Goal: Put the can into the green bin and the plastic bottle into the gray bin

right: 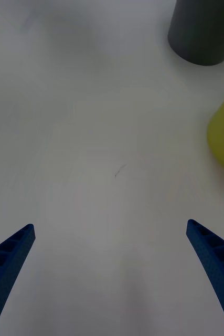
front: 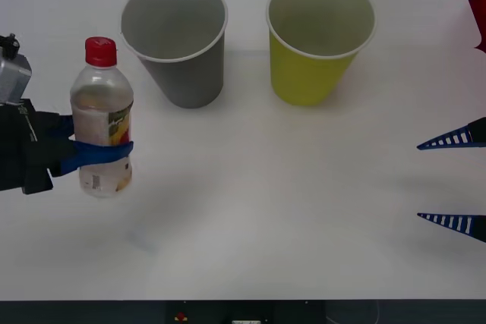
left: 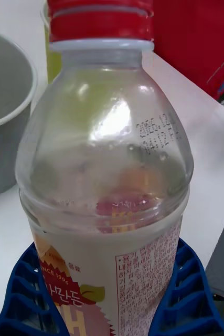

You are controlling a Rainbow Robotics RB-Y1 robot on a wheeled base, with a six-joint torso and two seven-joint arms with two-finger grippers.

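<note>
Two large tapered paper cups stand on one white table (front: 250,210): one gray bin (front: 176,39) and one green bin (front: 317,39); one plastic bottle (front: 101,115) with one red cap (front: 100,51) and one printed label is upright at the table's left side; two grippers are counted, the left gripper (front: 95,154) and the right gripper (front: 448,180), each with two blue ribbed fingers, four fingers in all.

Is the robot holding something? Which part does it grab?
Yes: the left claw grips the plastic bottle around its labeled middle. The right claw is open, holding nothing.
</note>
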